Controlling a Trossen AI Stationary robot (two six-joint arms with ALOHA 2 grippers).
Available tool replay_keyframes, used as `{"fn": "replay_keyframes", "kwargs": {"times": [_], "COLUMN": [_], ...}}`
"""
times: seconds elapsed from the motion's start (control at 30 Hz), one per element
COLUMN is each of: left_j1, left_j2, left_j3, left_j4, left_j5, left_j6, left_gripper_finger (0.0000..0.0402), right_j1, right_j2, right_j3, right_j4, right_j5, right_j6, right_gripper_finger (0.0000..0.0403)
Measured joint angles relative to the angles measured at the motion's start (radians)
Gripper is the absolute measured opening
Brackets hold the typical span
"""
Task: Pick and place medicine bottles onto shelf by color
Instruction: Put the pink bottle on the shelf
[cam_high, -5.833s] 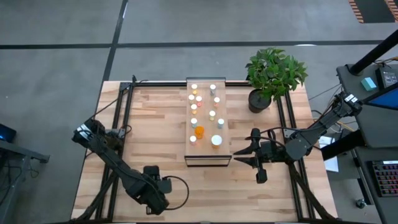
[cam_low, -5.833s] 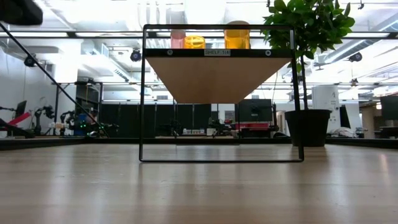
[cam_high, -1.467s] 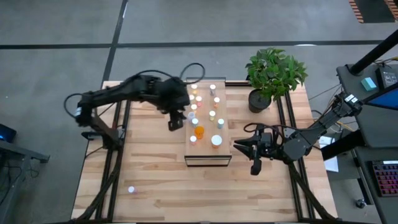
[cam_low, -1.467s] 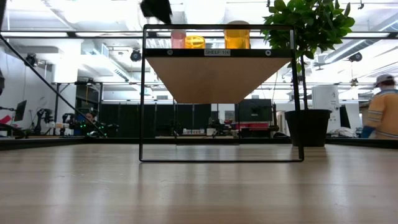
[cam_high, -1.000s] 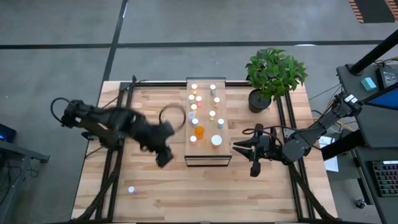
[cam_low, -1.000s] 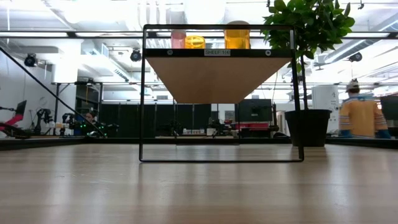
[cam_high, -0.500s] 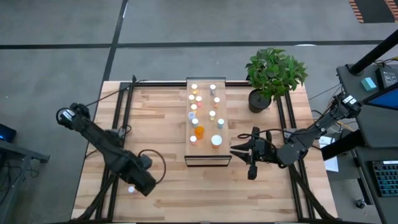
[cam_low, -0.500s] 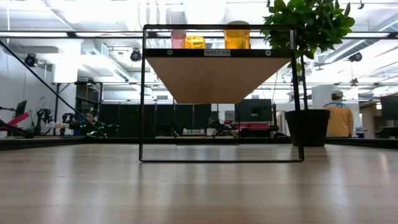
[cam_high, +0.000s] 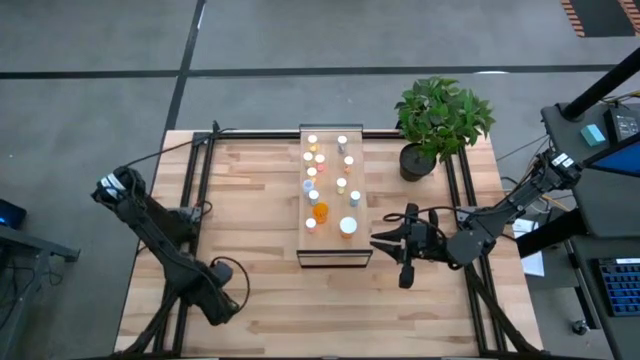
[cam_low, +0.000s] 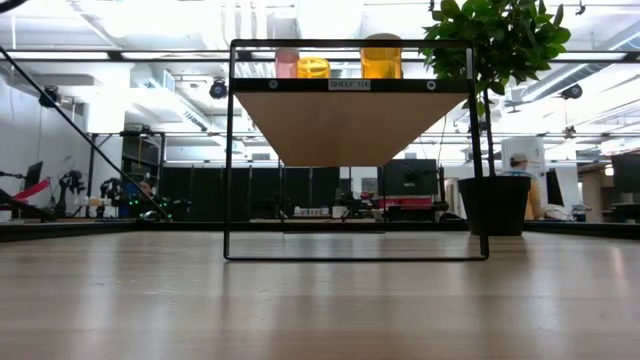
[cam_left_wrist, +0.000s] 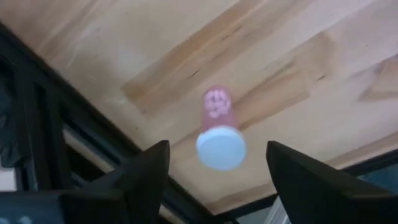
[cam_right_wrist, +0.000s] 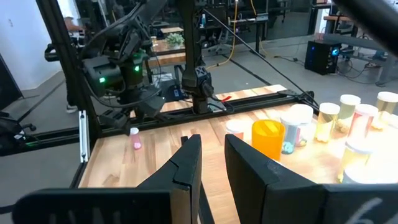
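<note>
High view: long light-wood shelf (cam_high: 334, 255) mid-table carries the white-capped medicine bottles (cam_high: 322, 190); left gripper (cam_high: 216, 303) hangs near the front-left corner.
Left wrist view shows a small pink white-capped bottle (cam_left_wrist: 219, 129) upright between spread, empty fingers (cam_left_wrist: 146, 171). Right gripper (cam_high: 383, 243), narrowly parted and empty, waits beside the shelf.

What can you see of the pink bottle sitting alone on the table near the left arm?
The pink bottle is small and round, with a translucent pink body, pale pills showing inside, and a white cap. It stands upright on the wooden tabletop near the front left corner, far from the shelf. The left gripper hovers directly above it, fingers spread wide either side and not touching. Nothing else touches it; in the right wrist view it appears as a small pink speck.
</note>
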Motion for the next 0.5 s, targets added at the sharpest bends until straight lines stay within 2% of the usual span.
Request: {"fn": "replay_keyframes", "kwargs": {"times": [0.3, 0.5], "left_j1": [-0.057, -0.070], "left_j2": [0.001, 0.003], "left_j3": [-0.019, -0.019], "left_j4": [0.029, 0.031], "left_j5": [-0.009, -0.009], "left_j6": [-0.019, -0.019], "left_gripper_finger": [0.0249, 0.0211], "right_j1": [0.000, 0.000], "right_j2": [0.000, 0.000], "right_j3": [0.000, 0.000], "right_j4": [0.000, 0.000], "right_j5": [0.000, 0.004], "right_j6": [0.000, 0.000], "right_gripper_finger": [0.0061, 0.0061]}}
